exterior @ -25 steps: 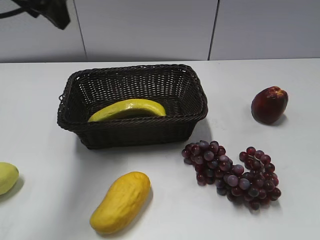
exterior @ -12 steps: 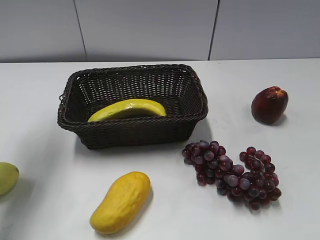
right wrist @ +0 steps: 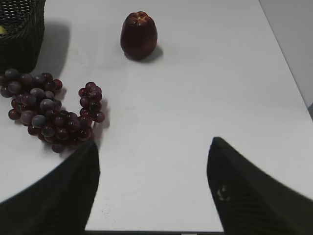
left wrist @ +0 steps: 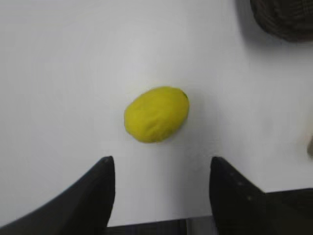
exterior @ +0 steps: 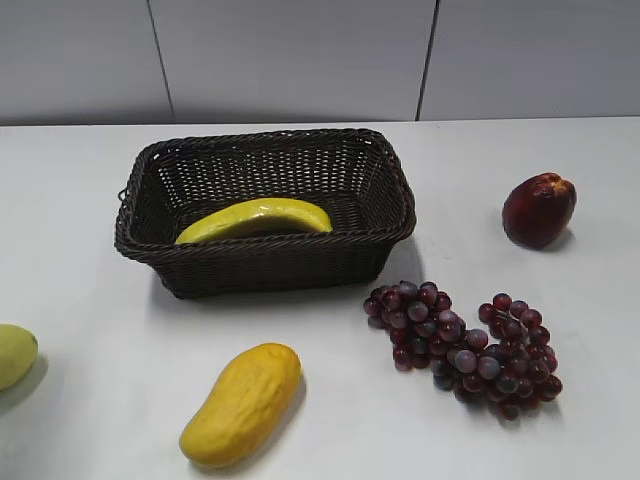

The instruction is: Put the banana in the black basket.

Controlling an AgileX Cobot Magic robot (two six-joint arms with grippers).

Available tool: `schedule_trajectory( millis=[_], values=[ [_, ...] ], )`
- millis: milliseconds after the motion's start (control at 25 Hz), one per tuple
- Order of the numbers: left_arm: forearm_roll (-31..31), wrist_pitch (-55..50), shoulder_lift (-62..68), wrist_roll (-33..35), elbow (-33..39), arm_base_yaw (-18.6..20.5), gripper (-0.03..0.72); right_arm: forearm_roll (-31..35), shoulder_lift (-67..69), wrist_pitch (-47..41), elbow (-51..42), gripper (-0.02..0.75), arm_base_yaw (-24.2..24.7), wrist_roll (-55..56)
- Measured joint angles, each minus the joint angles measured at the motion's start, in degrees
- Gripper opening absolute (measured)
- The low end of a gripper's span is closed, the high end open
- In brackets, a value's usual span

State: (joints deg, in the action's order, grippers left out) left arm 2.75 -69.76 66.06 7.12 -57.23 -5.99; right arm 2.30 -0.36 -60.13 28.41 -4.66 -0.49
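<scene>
The yellow-green banana [exterior: 256, 217] lies inside the black basket [exterior: 390, 200], along its front wall, in the exterior view. A corner of the basket shows in the left wrist view [left wrist: 283, 19] and in the right wrist view [right wrist: 19, 34]. Neither gripper shows in the exterior view. My left gripper [left wrist: 159, 161] is open and empty above the table, with a pale yellow-green round fruit [left wrist: 156, 114] ahead of it. My right gripper [right wrist: 154, 147] is open and empty over bare table, to the right of the grapes.
An orange-yellow mango-like fruit [exterior: 242, 402] lies in front of the basket. A bunch of purple grapes [exterior: 465, 345] lies to its right, also in the right wrist view [right wrist: 49, 110]. A dark red fruit [exterior: 538, 208] sits at the right. The pale green fruit [exterior: 12, 355] is at the left edge.
The dark arm part at the top left of the exterior view has left the frame. The banana and basket have not moved.
</scene>
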Motion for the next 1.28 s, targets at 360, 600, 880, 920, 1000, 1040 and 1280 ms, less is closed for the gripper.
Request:
schedule_trajectory(
  millis=[360, 600, 880, 920, 1000, 1040, 1280],
  values=[
    [0.26, 1.54, -25.56, 0.0, 14.62, 0.0, 0.594, 0.0, 0.0, 0.0, 0.0, 0.55, 0.0, 0.0],
    [0.26, 1.62, -41.58, -0.11, 19.04, 0.0, 0.593, 0.0, 0.0, 0.0, 0.0, 0.55, 0.0, 0.0],
    [0.34, 1.69, -53.3, -0.17, 23.91, 0.0, 0.593, 0.0, 0.0, 0.0, 0.0, 0.55, 0.0, 0.0],
    [0.34, 1.69, -54.01, -0.17, 24.7, 0.0, 0.593, 0.0, 0.0, 0.0, 0.0, 0.55, 0.0, 0.0],
    [0.51, 2.02, -54.42, -0.22, 26.09, 0.0, 0.593, 0.0, 0.0, 0.0, 0.0, 0.55, 0.0, 0.0],
    [0.68, 2.6, -54.5, -0.22, 26.65, 0.0, 0.593, 0.0, 0.0, 0.0, 0.0, 0.55, 0.0, 0.0],
    [2.0, 6.87, -54.59, -0.23, 28.72, 0.0, 0.593, 0.0, 0.0, 0.0, 0.0, 0.55, 0.0, 0.0]
  ],
)
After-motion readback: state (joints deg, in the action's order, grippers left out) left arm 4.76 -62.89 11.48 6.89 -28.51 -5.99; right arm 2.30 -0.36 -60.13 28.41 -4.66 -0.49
